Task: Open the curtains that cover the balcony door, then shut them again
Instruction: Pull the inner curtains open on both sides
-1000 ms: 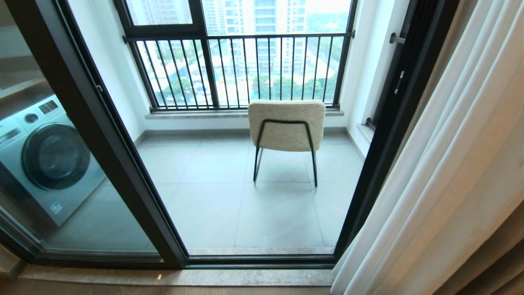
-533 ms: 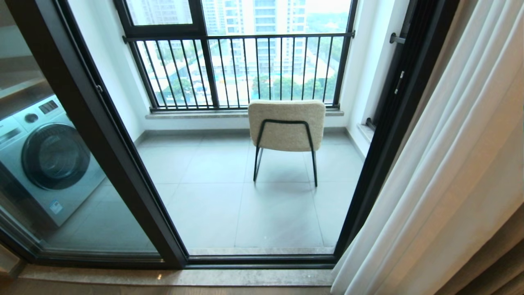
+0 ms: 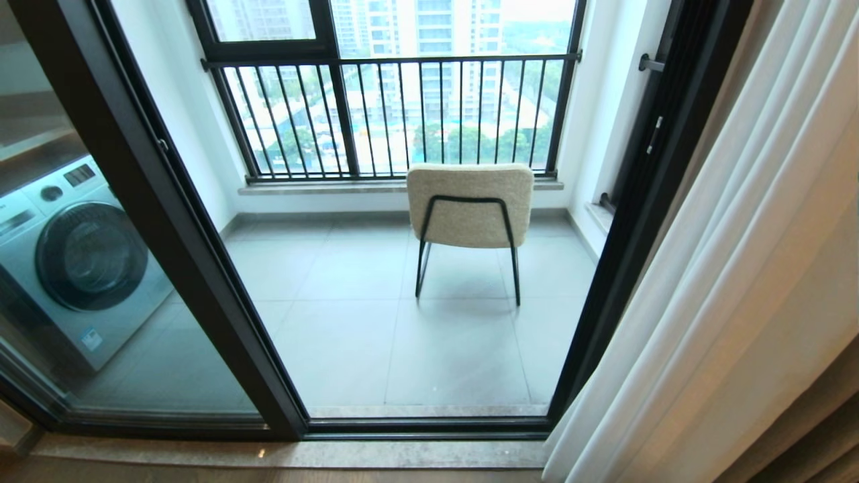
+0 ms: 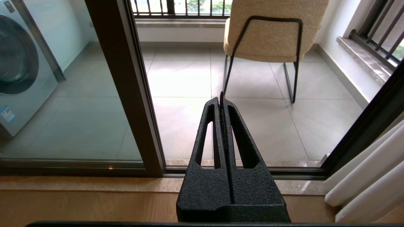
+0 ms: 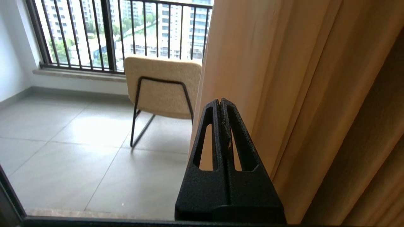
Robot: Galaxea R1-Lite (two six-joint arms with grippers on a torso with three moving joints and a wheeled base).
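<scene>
Both hands are pressing their fingers together on nothing: the left hand [image 4: 222,98] facing the balcony door [image 4: 126,85], the right hand [image 5: 220,102] just beside the curtains [image 3: 731,288]. Those curtains are hanging bunched at the doorway's right edge.

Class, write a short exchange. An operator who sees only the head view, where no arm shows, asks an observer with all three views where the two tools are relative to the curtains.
Operator: No arm shows in my view. Where is the right tool?
Observer: The right tool is shut and empty. Its tips are in front of the leading fold of the curtains, but I cannot tell if they touch it.
Operator: And the left?
Observer: The left tool is also shut and holds nothing. It is away from the curtains and points at the balcony floor in front of the chair.
</scene>
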